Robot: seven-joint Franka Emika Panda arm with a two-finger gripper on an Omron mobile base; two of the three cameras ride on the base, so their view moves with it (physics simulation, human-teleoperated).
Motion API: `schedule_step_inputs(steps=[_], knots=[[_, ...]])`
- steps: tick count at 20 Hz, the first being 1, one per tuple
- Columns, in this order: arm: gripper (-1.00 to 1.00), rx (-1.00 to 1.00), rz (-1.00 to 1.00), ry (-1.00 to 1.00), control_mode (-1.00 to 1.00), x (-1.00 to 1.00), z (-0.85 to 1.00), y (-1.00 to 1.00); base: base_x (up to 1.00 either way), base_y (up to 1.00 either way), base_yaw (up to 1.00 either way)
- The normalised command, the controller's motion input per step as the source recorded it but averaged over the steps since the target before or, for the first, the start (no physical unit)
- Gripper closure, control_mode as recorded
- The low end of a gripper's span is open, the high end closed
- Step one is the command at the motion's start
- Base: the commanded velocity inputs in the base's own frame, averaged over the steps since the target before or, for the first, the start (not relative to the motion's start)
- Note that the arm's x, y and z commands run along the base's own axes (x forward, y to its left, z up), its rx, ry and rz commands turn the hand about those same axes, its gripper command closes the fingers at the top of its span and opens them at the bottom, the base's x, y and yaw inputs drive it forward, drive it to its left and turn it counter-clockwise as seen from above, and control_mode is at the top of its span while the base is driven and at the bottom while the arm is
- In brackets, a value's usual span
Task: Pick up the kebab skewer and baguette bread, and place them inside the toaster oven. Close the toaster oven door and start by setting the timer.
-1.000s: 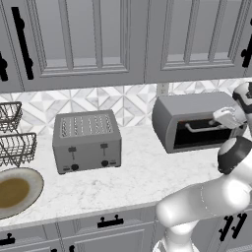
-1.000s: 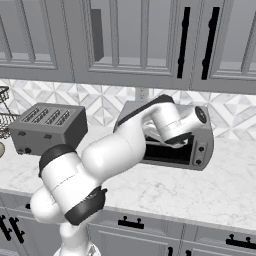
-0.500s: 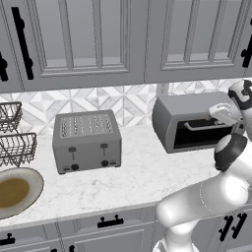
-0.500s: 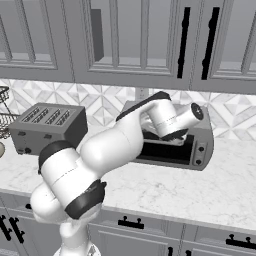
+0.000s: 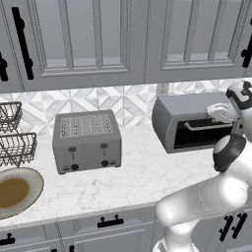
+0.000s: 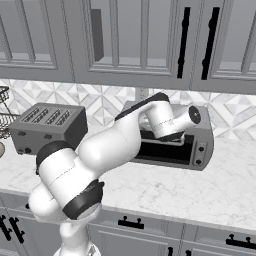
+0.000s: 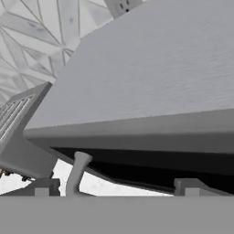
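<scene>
The grey toaster oven [image 5: 189,115] stands at the right of the counter, also seen from the other side [image 6: 200,137]. Its toaster oven door [image 5: 199,137] of dark glass stands upright and looks shut. The silver bar handle [image 5: 197,126] runs across the top of the door. My gripper [image 5: 219,114] is at the right end of that handle, just in front of the oven's top edge. In the hand view my gripper [image 7: 116,188] is open, its tips wide apart, with a handle post [image 7: 77,171] rising between them. The kebab skewer and the baguette bread are out of view.
A slotted grey pop-up toaster [image 5: 87,140] sits left of the oven. Wire baskets [image 5: 12,135] and a round plate [image 5: 15,192] are at the far left. Wall cabinets [image 5: 123,39] hang low above the oven. My arm crosses in front of the oven [image 6: 125,140].
The jaws have spread a little wider. The hand has stayed at the right end of the door handle, shifting only slightly.
</scene>
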Motion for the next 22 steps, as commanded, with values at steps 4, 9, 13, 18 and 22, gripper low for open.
schedule_step_inputs(steps=[4, 9, 13, 18, 22], knots=[[-1.0, 0.02, 0.0, -0.1, -1.0, -0.07, 0.26, 0.0, 0.0, 0.0, 0.0], [-1.0, 0.02, 0.0, -0.03, -1.0, -0.56, 0.63, -0.03, 0.0, 0.0, 0.0], [-1.0, 0.0, 0.0, -0.05, -1.0, -0.83, 0.12, -0.17, 0.0, 0.0, 0.0], [-1.0, 0.0, 0.0, -0.1, -1.0, -0.58, 0.0, -0.32, 0.0, 0.0, 0.0], [-1.0, 0.0, 0.0, -0.12, -1.0, -0.48, 0.0, -0.42, 0.0, 0.0, 0.0]])
